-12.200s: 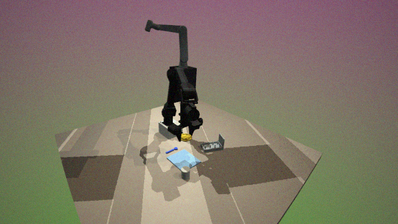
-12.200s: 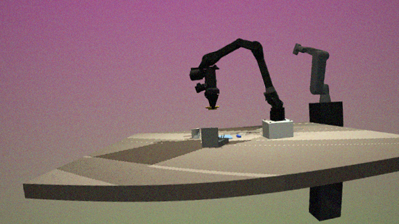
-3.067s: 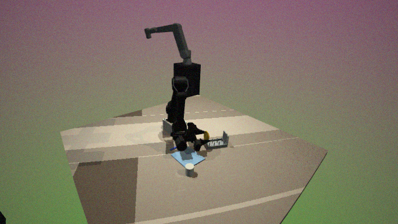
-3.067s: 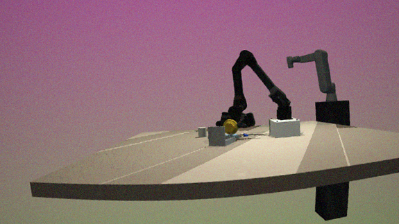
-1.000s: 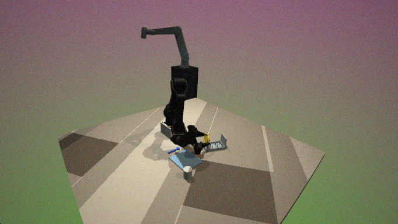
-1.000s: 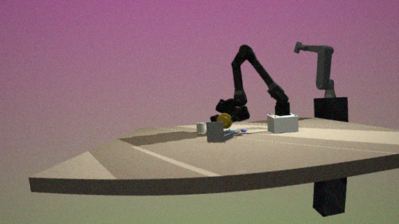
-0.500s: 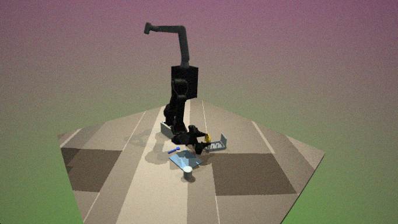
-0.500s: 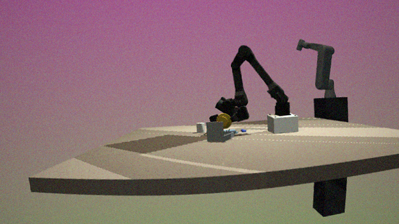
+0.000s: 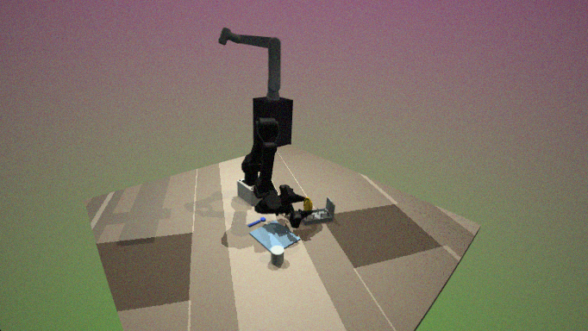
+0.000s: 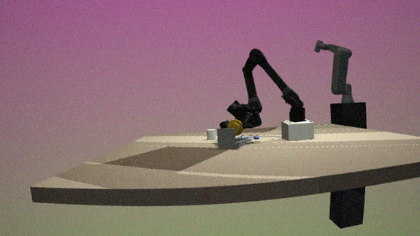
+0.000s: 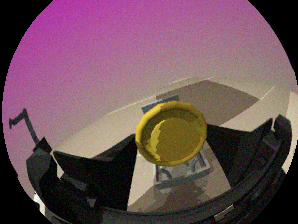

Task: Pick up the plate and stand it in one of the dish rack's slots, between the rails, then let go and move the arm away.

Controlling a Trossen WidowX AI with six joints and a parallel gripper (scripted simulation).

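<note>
Wrist view: fingers gripping yellow plate (image 11: pixel 172 133), its face visible, dish rack (image 11: pixel 178 171) beyond.
Exterior view: plate (image 10: pixel 234 126) upright above rack (image 10: pixel 228 139).
Top view: plate (image 9: pixel 307 203) edge-on.

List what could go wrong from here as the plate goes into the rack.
1. The round yellow plate, clamped in the black gripper, hangs above the small grey dish rack, not yet between its rails; a misaligned descent could strike a rail.
2. Releasing while the plate is tilted may let it topple.
3. The light rack might slide if pushed.
</note>
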